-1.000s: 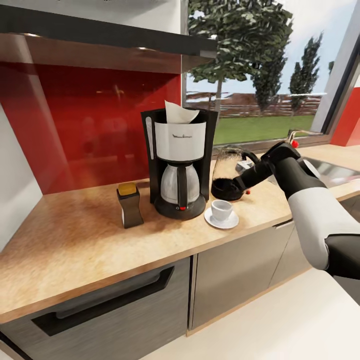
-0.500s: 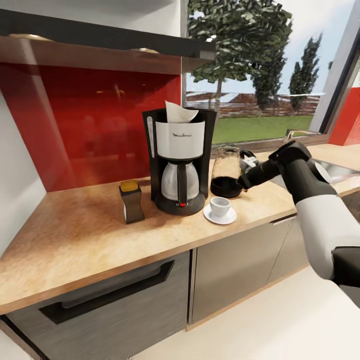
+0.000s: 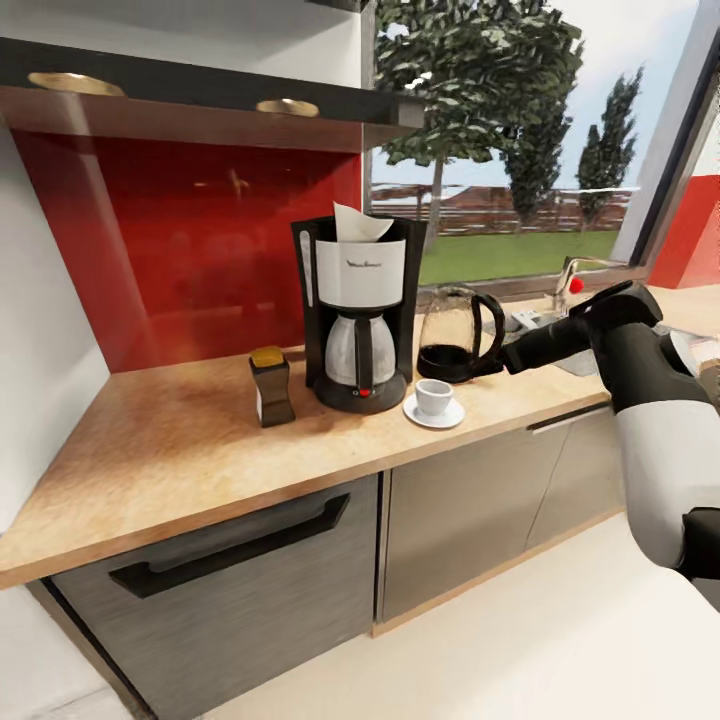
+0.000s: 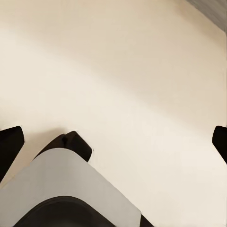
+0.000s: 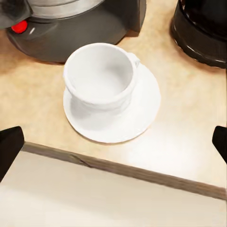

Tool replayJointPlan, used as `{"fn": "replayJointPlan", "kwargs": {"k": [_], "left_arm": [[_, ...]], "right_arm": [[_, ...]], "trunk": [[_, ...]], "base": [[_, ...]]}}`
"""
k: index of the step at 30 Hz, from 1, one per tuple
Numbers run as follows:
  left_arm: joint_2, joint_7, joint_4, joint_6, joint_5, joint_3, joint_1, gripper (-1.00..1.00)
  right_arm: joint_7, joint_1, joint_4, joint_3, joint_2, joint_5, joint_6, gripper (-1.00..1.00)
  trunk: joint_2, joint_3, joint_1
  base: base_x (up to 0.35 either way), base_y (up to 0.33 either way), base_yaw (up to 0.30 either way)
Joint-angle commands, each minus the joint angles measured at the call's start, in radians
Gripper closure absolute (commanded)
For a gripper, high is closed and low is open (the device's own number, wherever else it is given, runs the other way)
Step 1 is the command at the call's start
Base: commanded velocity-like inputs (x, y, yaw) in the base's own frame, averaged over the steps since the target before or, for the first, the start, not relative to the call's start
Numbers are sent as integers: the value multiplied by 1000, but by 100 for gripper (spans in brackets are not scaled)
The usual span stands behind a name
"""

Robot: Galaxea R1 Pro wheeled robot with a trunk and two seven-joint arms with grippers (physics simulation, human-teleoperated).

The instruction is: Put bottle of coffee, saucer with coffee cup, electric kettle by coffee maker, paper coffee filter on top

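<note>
The right gripper (image 3: 503, 362), spread wide, has let go of the clear glass black-based kettle (image 3: 452, 335) just ahead, now standing beside the black-and-white coffee maker (image 3: 357, 312).

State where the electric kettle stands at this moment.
In the head view, the electric kettle stands on the kitchen countertop, just right of the coffee maker and behind the cup and saucer.

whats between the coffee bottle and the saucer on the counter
The coffee maker stands between the bottle of coffee and the saucer on the kitchen countertop, as the head view shows.
</note>
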Motion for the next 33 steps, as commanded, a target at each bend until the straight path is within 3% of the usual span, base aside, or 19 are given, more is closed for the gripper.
{"fn": "replayJointPlan", "kwargs": {"k": [1, 3, 5, 8, 11, 14, 15, 18, 19, 20, 25, 32, 33], "left_arm": [[0, -5, -1, 1, 5, 3, 0, -100], [0, -5, -1, 1, 5, 3, 0, -100], [0, -5, -1, 1, 5, 3, 0, -100], [0, -5, -1, 1, 5, 3, 0, -100], [0, -5, -1, 2, 5, 2, 0, -100], [0, -5, 0, 1, 5, 2, 0, -100], [0, -5, 0, 1, 5, 2, 0, -100], [0, -4, 0, 1, 5, 3, 0, -100], [0, -4, 0, -1, 5, 3, 0, -100], [0, -4, 0, -1, 5, 3, 0, -100], [0, -4, 0, -1, 5, 3, 0, -100], [0, -5, 0, -2, 5, 4, 0, -100], [0, -5, 0, -2, 5, 5, 0, -100]], "right_arm": [[10, 3, -1, -6, 0, 10, 10, -100], [10, 17, -2, -18, -8, 10, 8, -100], [16, 43, -4, -26, -33, 5, -42, -100], [29, 75, -7, -89, -53, -14, -117, -100], [37, 146, -10, -276, -72, -38, -249, -100], [39, 196, -18, -336, -82, -41, -320, -100], [40, 234, -29, -365, -97, -43, -363, -100], [41, 300, -54, -406, -118, -46, -416, -100], [42, 388, -90, -476, -133, -47, -468, -100], [42, 428, -102, -511, -137, -48, -495, -100], [42, 520, -117, -589, -142, -47, -563, -100], [38, 685, -112, -698, -141, -44, -659, -100], [35, 727, -103, -728, -140, -43, -680, -100]], "trunk": [[0, -1, -1], [0, -1, -1], [0, -1, -1], [0, -1, -1], [0, -1, -1], [0, -1, -1], [0, -1, -1], [0, -1, -1], [0, -1, -1], [0, -1, -1], [0, -1, -1], [0, -1, -1], [0, -1, -1]], "base": [[-281, 0, 0], [-199, 0, 0], [-67, 0, 0], [-27, 0, 0], [-9, 0, 0], [-4, 0, 0], [-2, 0, 0], [-1, 0, 0], [0, 0, 0], [0, 0, 0], [0, 0, 0], [0, 0, 0], [0, 0, 0]]}}
